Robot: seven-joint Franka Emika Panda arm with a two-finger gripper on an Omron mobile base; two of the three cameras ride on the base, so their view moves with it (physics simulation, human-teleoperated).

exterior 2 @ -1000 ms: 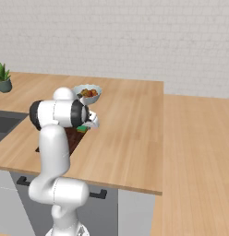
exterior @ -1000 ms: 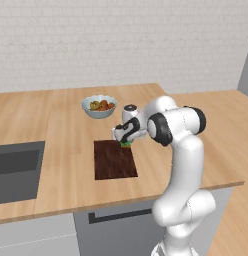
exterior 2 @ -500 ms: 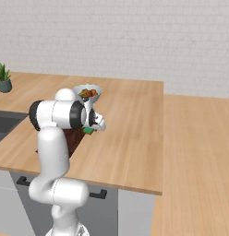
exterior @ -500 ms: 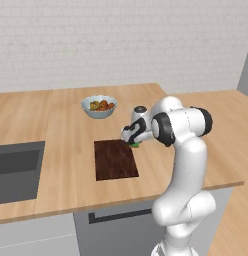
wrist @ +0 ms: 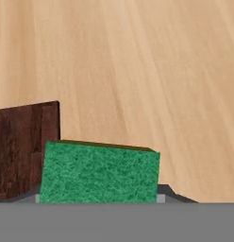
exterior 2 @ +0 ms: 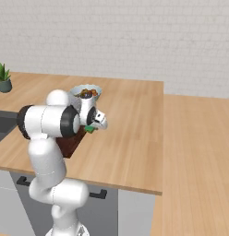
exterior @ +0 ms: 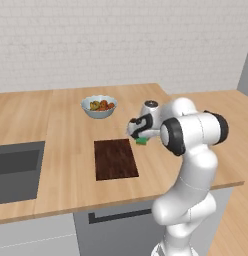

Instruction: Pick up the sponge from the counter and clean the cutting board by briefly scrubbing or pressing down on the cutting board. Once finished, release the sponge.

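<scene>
The green sponge [exterior: 142, 141] hangs just past the right edge of the dark brown cutting board [exterior: 115, 159], over the tan counter [exterior: 66, 125]. My gripper [exterior: 139, 137] is shut on the sponge and tilted over sideways. From the right base the sponge [exterior 2: 91, 129] peeks out under the hand, and a strip of the board [exterior 2: 71, 142] shows beside my arm. In the hand view the sponge [wrist: 100, 173] sits close at the bottom, with the board's corner [wrist: 24, 142] to its left and bare counter [wrist: 137, 71] beyond.
A bowl of fruit [exterior: 99, 106] stands behind the board. The grey recessed sink [exterior: 16, 167] lies at the left. A small potted plant [exterior 2: 3, 78] sits at the far left of the counter. The counter's front edge [exterior: 146, 195] runs close before the board.
The gripper has carried the sponge to the right, from the board's far right corner to the counter just beside it, and the hand has tipped more sideways.
</scene>
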